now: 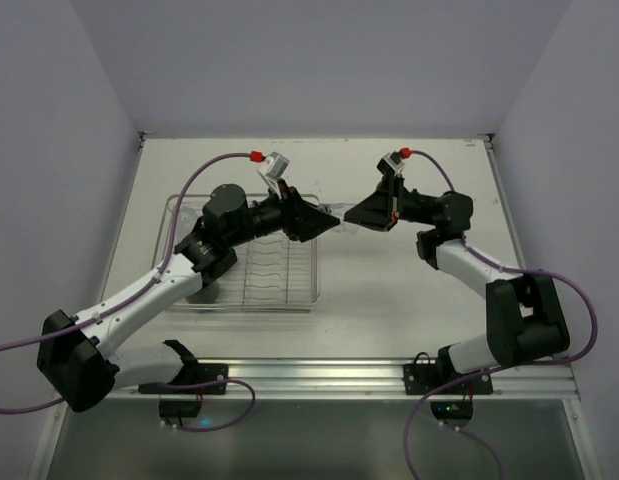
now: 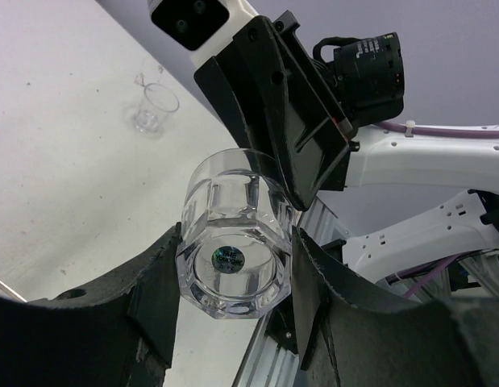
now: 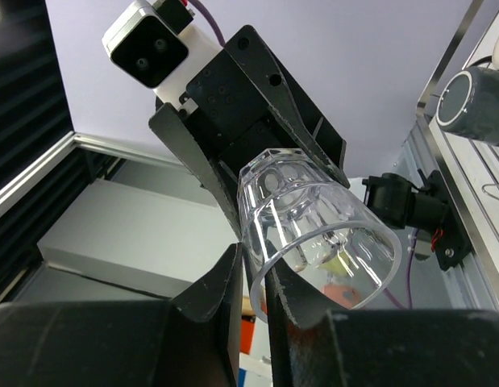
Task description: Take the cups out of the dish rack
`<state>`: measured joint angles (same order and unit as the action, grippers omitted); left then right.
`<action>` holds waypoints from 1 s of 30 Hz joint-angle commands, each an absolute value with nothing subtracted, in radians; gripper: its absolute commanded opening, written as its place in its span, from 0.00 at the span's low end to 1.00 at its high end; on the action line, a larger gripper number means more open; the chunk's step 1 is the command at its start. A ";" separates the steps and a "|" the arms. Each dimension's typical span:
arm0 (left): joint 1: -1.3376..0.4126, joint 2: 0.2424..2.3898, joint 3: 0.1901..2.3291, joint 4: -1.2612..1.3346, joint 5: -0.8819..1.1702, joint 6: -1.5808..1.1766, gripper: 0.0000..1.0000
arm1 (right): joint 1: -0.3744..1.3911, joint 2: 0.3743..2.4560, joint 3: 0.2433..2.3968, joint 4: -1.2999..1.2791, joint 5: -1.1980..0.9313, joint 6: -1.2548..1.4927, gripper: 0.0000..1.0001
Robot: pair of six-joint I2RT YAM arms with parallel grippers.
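Observation:
A clear tumbler (image 1: 345, 219) hangs in the air between both grippers, to the right of the silver wire dish rack (image 1: 289, 290). My left gripper (image 2: 233, 278) is shut on the tumbler's faceted base (image 2: 230, 256). My right gripper (image 3: 255, 278) pinches the tumbler's rim wall (image 3: 313, 218), one finger inside and one outside. In the top view the left gripper (image 1: 329, 221) and right gripper (image 1: 355, 217) meet tip to tip. A dark grey-green mug (image 3: 473, 101) lies in the rack (image 3: 467, 189). The left arm hides much of the rack in the top view.
A second clear tumbler (image 2: 155, 107) stands upright on the white table in the left wrist view. The metal table edge rail (image 1: 319, 375) runs along the front by the arm bases. White walls close in the table on the left, right and back.

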<state>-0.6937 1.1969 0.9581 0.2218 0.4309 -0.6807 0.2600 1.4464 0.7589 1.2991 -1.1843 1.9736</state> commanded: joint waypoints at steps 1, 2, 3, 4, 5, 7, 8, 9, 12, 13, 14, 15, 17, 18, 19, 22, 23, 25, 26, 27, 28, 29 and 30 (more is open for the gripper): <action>-0.689 1.232 0.980 0.207 0.420 -0.647 0.00 | 0.291 1.436 0.813 1.374 -1.161 1.964 0.00; -0.687 1.238 0.977 0.199 0.425 -0.644 0.15 | 0.291 1.433 0.815 1.373 -1.160 1.954 0.00; -0.687 1.239 0.974 0.195 0.426 -0.641 0.30 | 0.290 1.433 0.816 1.362 -1.161 1.950 0.00; -0.687 1.238 0.973 0.192 0.419 -0.637 0.49 | 0.290 1.434 0.818 1.355 -1.164 1.942 0.00; -0.687 1.230 0.963 0.181 0.410 -0.627 0.84 | 0.290 1.433 0.821 1.338 -1.167 1.912 0.00; -0.687 1.220 0.960 0.164 0.368 -0.617 1.00 | 0.288 1.417 0.824 1.205 -1.178 1.791 0.00; -0.687 1.207 0.960 0.141 0.354 -0.601 1.00 | 0.285 1.407 0.828 1.130 -1.178 1.725 0.00; -0.686 1.201 0.963 0.123 0.322 -0.592 1.00 | 0.281 1.381 0.837 0.944 -1.171 1.659 0.00; -0.684 1.175 0.980 0.055 0.243 -0.560 1.00 | 0.270 1.338 0.893 0.566 -1.129 1.387 0.00; -0.684 1.157 0.989 0.016 0.206 -0.552 1.00 | 0.267 1.332 0.931 0.478 -1.111 1.268 0.00; -0.683 1.143 0.989 0.003 0.175 -0.545 1.00 | 0.264 1.325 0.948 0.409 -1.092 1.218 0.00; -0.681 1.131 0.986 0.002 0.126 -0.540 1.00 | 0.258 1.324 0.965 0.297 -1.077 1.183 0.00; -0.681 1.094 0.985 -0.041 0.085 -0.534 1.00 | 0.247 1.324 0.997 0.205 -1.052 1.111 0.00; -0.681 1.080 0.983 -0.044 0.045 -0.532 1.00 | 0.242 1.322 1.002 0.192 -1.045 1.098 0.00; -0.681 1.056 0.980 -0.057 0.019 -0.534 1.00 | 0.236 1.322 1.011 0.172 -1.031 1.071 0.00; -0.680 1.013 0.983 -0.106 -0.102 -0.540 1.00 | 0.196 1.309 1.046 0.022 -0.979 0.962 0.00; -0.680 1.008 0.986 -0.123 -0.129 -0.546 1.00 | 0.167 1.304 1.058 -0.080 -0.932 0.927 0.00; -0.680 1.011 1.000 -0.168 -0.179 -0.546 1.00 | 0.141 1.307 1.135 -0.212 -0.852 0.802 0.00; -0.680 1.018 1.003 -0.179 -0.189 -0.546 1.00 | 0.126 1.312 1.169 -0.359 -0.730 0.752 0.00; -0.681 1.025 1.008 -0.196 -0.213 -0.546 1.00 | 0.123 1.318 1.204 -0.420 -0.653 0.712 0.00; -0.680 1.044 1.018 -0.224 -0.227 -0.549 1.00 | 0.120 1.336 1.271 -0.484 -0.567 0.640 0.00; -0.681 1.052 1.022 -0.233 -0.238 -0.549 1.00 | 0.118 1.347 1.304 -0.590 -0.385 0.606 0.00; -0.681 1.060 1.025 -0.241 -0.258 -0.549 1.00 | 0.118 1.361 1.362 -0.633 -0.298 0.559 0.00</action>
<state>-0.6865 1.0306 0.9859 -0.1646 -0.1387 -0.5640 0.1215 1.3491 1.2098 -0.3347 -0.6636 0.7818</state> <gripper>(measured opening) 0.997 0.066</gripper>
